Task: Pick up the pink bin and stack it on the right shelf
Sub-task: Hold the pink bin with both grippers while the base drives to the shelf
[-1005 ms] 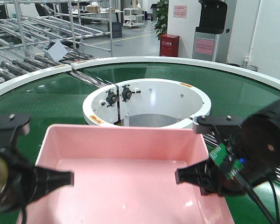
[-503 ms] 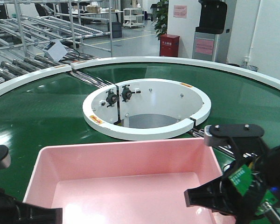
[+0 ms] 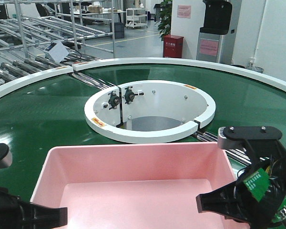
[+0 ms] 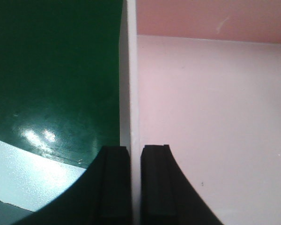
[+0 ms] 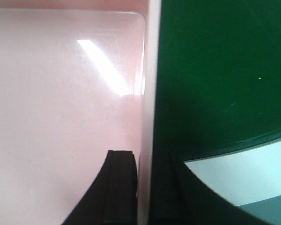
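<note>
The pink bin (image 3: 138, 188) fills the lower front view, held over the green belt between both arms. My left gripper (image 3: 61, 218) is shut on the bin's left wall. In the left wrist view the gripper (image 4: 135, 157) has one finger outside and one inside the pale wall, and the bin's floor (image 4: 210, 103) lies to the right. My right gripper (image 3: 203, 204) is shut on the bin's right wall. In the right wrist view the gripper (image 5: 145, 159) straddles the wall, with the bin's floor (image 5: 61, 93) to the left. The right shelf is out of view.
A green curved conveyor belt (image 3: 47, 109) rings a white circular hub (image 3: 150, 109) with an open well, just beyond the bin. Grey roller-conveyor racks (image 3: 33, 33) stand at the back left. A red cabinet (image 3: 173, 46) and a black-topped dispenser (image 3: 213, 28) stand at the back.
The pink bin and both arms have moved back toward the camera and lower in the front view, then slightly right. Both grippers stay shut on its side walls.
</note>
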